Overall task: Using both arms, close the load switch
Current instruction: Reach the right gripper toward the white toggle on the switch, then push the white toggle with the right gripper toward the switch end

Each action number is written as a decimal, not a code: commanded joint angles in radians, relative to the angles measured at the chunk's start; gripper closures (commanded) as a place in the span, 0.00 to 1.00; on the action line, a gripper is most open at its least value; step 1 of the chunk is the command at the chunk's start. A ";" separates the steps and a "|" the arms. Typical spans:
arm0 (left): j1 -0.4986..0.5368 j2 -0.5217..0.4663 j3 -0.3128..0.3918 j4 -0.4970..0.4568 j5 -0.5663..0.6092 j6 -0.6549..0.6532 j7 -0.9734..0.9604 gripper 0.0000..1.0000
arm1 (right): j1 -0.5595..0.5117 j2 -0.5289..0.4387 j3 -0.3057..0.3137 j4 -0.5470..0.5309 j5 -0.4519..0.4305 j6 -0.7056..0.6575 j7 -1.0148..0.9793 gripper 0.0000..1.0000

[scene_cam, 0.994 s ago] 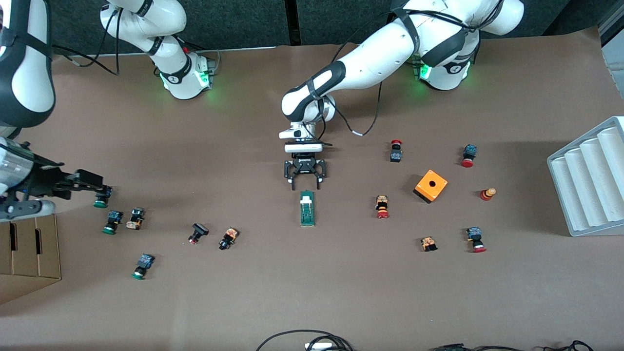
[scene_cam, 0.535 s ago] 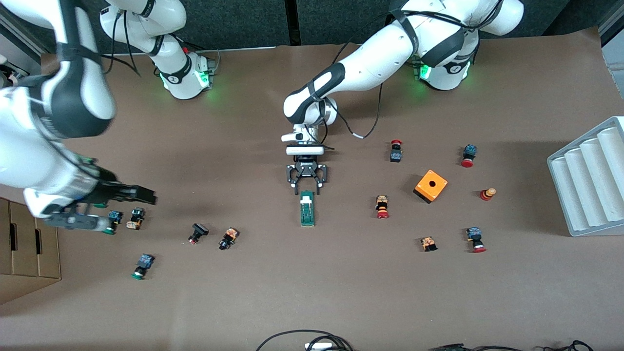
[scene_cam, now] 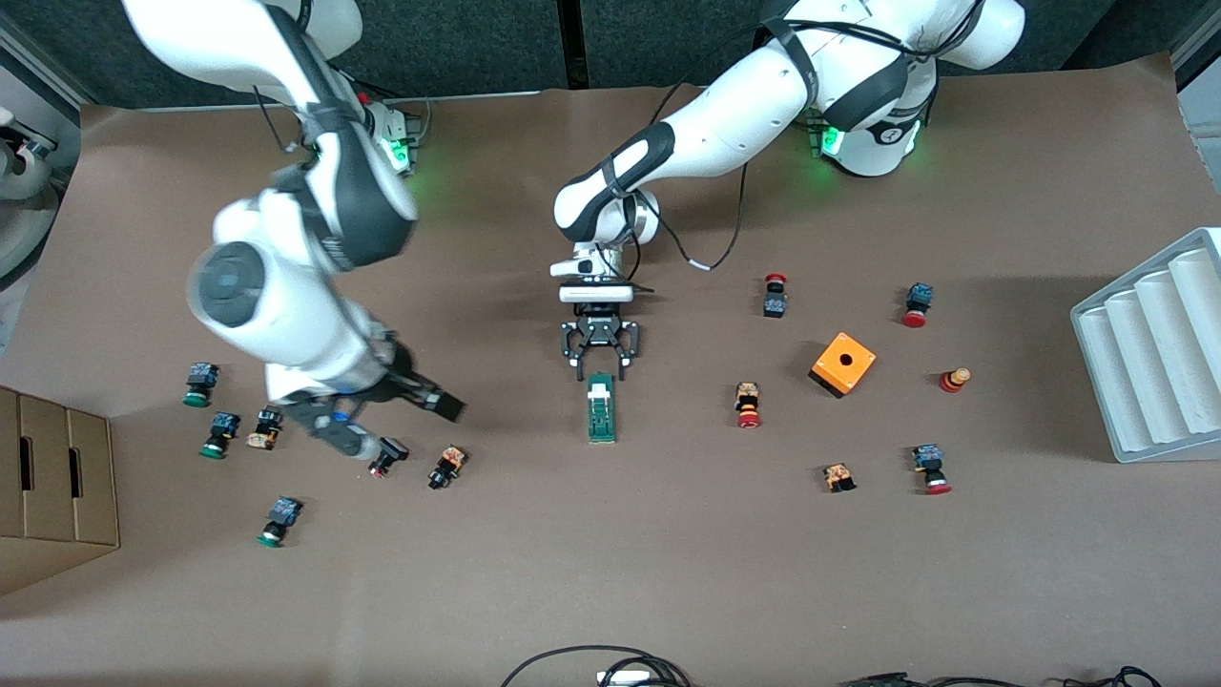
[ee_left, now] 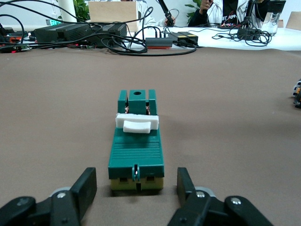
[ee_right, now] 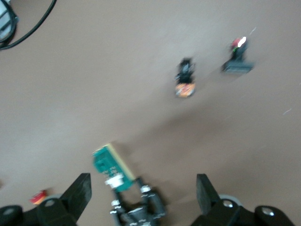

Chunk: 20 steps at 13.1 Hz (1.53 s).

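The load switch (scene_cam: 601, 408) is a narrow dark-green block with a white lever (ee_left: 136, 125) and lies flat at mid-table. My left gripper (scene_cam: 601, 372) is open and low at the switch's end toward the arm bases. In the left wrist view its fingers (ee_left: 84, 188) stand either side of that end of the switch (ee_left: 136, 150) without touching it. My right gripper (scene_cam: 434, 401) is open and empty, up over the table between the switch and the push buttons at the right arm's end. The right wrist view shows the switch (ee_right: 110, 165) between the right gripper's (ee_right: 143, 188) wide-apart fingers, far below.
Push buttons (scene_cam: 446, 466) lie scattered at both ends of the table. An orange cube box (scene_cam: 843, 364) and a grey ribbed rack (scene_cam: 1154, 343) are toward the left arm's end. A cardboard box (scene_cam: 48, 487) is at the right arm's end. Cables (scene_cam: 601, 668) lie at the front edge.
My right arm has swung fast from its end of the table toward the middle. My left gripper came slightly closer to the switch's end, then held still.
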 commanded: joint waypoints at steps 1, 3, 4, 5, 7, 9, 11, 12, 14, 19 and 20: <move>-0.024 0.013 0.013 0.014 0.008 -0.014 -0.024 0.23 | 0.100 0.109 -0.032 0.067 0.054 0.100 0.221 0.00; -0.024 0.013 0.013 0.014 0.006 -0.016 -0.024 0.23 | 0.161 0.164 -0.039 0.071 0.083 0.196 0.396 0.00; -0.024 0.013 0.013 0.012 0.006 -0.016 -0.024 0.23 | 0.177 0.189 -0.046 0.079 0.108 0.233 0.470 0.00; -0.024 0.013 0.013 0.012 0.005 -0.016 -0.024 0.23 | 0.201 0.209 -0.050 0.079 0.125 0.263 0.522 0.00; -0.024 0.013 0.013 0.014 0.005 -0.016 -0.024 0.23 | 0.233 0.249 -0.062 0.079 0.127 0.300 0.607 0.00; -0.024 0.013 0.013 0.012 0.005 -0.017 -0.026 0.23 | 0.261 0.296 -0.076 0.081 0.127 0.342 0.646 0.00; -0.024 0.013 0.013 0.012 0.005 -0.020 -0.024 0.23 | 0.293 0.345 -0.096 0.081 0.128 0.378 0.649 0.01; -0.024 0.012 0.013 0.011 0.005 -0.021 -0.026 0.23 | 0.312 0.367 -0.113 0.079 0.131 0.404 0.652 0.03; -0.024 0.012 0.013 0.011 0.005 -0.021 -0.033 0.23 | 0.326 0.402 -0.116 0.079 0.145 0.443 0.670 0.06; -0.024 0.012 0.013 0.008 0.006 -0.022 -0.038 0.23 | 0.370 0.408 -0.116 0.067 0.163 0.452 0.741 0.09; -0.024 0.012 0.013 0.006 0.006 -0.022 -0.038 0.23 | 0.376 0.407 -0.118 0.061 0.169 0.452 0.767 0.10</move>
